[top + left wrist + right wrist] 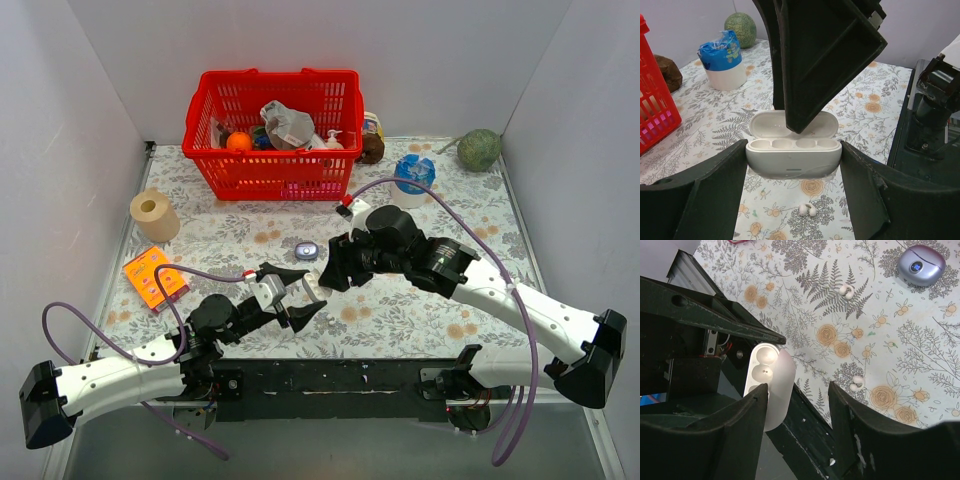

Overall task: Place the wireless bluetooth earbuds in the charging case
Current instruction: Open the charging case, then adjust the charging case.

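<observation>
A table under a grey floral cloth [400, 320] carries a red plastic slatted basket [272, 135] at its far side. Nearer, two black-and-white robot arms meet over the middle. The left gripper [305, 292] is clamped on a glossy white oblong charging case [792, 157], with a black finger pressed against each end. The case is held up off the cloth, lid swung back, its row of round wells showing. The right gripper [337, 265] hangs just above the case, fingers spread and gripping nothing. A small grey-lavender oval pod with a lit display [921, 264] lies on the cloth. Two tiny white earbuds [846, 290] [857, 383] lie loose on the cloth, apart from each other
</observation>
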### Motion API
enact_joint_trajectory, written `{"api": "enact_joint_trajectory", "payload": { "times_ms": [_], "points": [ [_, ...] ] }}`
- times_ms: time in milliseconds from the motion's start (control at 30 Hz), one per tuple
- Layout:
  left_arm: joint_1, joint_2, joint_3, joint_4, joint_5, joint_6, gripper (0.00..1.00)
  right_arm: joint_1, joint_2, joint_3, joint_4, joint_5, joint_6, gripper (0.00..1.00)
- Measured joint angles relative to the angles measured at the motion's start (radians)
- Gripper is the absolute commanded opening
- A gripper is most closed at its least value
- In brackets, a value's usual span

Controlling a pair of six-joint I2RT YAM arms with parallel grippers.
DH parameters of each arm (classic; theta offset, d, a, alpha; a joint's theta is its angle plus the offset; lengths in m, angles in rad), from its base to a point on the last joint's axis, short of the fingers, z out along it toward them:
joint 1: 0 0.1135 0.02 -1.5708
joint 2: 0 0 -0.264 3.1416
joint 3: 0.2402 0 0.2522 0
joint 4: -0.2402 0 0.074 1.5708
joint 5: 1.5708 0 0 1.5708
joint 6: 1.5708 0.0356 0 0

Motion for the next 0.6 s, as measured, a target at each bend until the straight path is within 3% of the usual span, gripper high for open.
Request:
{"api": "enact_joint_trajectory", "payload": {
  "times_ms": [200, 367, 400, 533, 567, 600],
  "points": [
    [0.0, 0.002, 0.0, -0.005, -0.007, 0.0, 0.0, 0.004, 0.018, 0.003, 0.011, -0.01, -0.003, 0.27],
    [0.0, 0.002, 0.0, -0.01, -0.016, 0.0, 0.0, 0.006, 0.039, 0.007, 0.011, -0.024, -0.003, 0.12],
    [0.0, 0.002, 0.0, -0.011, -0.019, 0.0, 0.0, 0.006, 0.042, 0.007, 0.01, -0.025, -0.002, 0.02],
    [0.0, 0.006, 0.0, -0.011, -0.024, 0.0, 0.0, 0.006, 0.045, 0.007, 0.01, -0.027, 0.0, 0.01],
    [0.0, 0.006, 0.0, -0.011, -0.024, 0.0, 0.04, 0.006, 0.045, 0.008, 0.01, -0.026, -0.001, 0.01],
    [0.0, 0.007, 0.0, -0.01, -0.026, -0.002, 0.19, 0.006, 0.045, 0.009, 0.008, -0.023, -0.002, 0.01]
  ]
}}
